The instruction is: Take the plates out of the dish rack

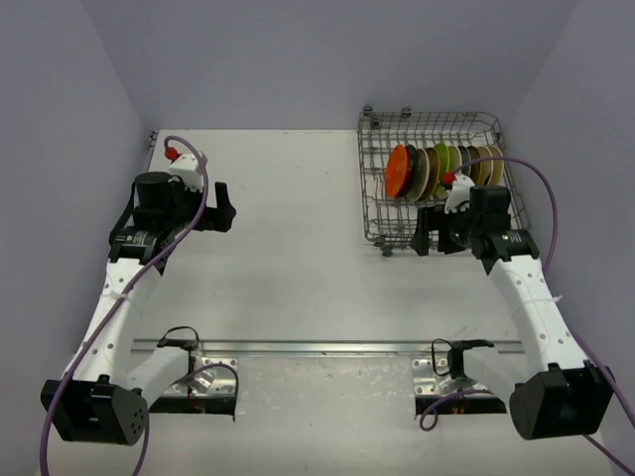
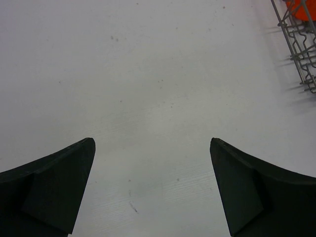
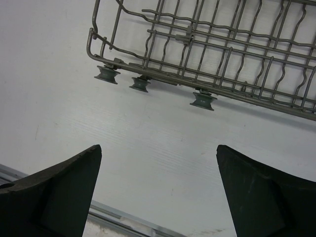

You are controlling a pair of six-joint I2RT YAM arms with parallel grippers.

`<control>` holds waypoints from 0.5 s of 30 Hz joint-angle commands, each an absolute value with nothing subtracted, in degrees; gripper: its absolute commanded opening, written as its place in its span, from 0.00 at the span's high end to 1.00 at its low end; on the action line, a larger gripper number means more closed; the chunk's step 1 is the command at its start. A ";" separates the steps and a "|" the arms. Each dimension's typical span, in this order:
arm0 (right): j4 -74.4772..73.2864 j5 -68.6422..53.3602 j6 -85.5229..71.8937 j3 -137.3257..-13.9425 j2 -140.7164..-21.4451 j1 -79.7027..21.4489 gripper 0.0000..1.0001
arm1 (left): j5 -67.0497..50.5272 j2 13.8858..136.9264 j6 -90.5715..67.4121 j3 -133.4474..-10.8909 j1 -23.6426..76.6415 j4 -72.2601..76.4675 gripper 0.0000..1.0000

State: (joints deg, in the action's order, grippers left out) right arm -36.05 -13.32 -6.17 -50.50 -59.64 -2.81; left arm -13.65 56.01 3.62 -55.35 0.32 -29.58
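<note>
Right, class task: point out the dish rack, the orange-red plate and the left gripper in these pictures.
dish rack (image 1: 429,115), top external view, its far wire rim.
orange-red plate (image 1: 398,171), top external view, its front face.
left gripper (image 2: 152,141), left wrist view, midway between its fingertips.

White table (image 1: 288,258) — pale grey walls (image 1: 298,59) on three sides.

The right gripper (image 3: 159,148) is hanging with fingers spread wide, just short of the dish rack (image 3: 170,79). Three small grey wheels (image 3: 203,100) under the dish rack's edge are resting on the white table (image 3: 59,98).
</note>
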 commanded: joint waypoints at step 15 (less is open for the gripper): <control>-38.26 -8.35 -10.26 -72.01 -76.21 -5.44 0.09 | -12.67 56.53 2.71 -56.70 0.00 -26.98 0.00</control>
State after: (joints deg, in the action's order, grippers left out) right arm -39.32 -10.45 -7.55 -65.28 -72.27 -4.23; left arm -13.23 56.50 3.54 -55.35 0.32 -29.44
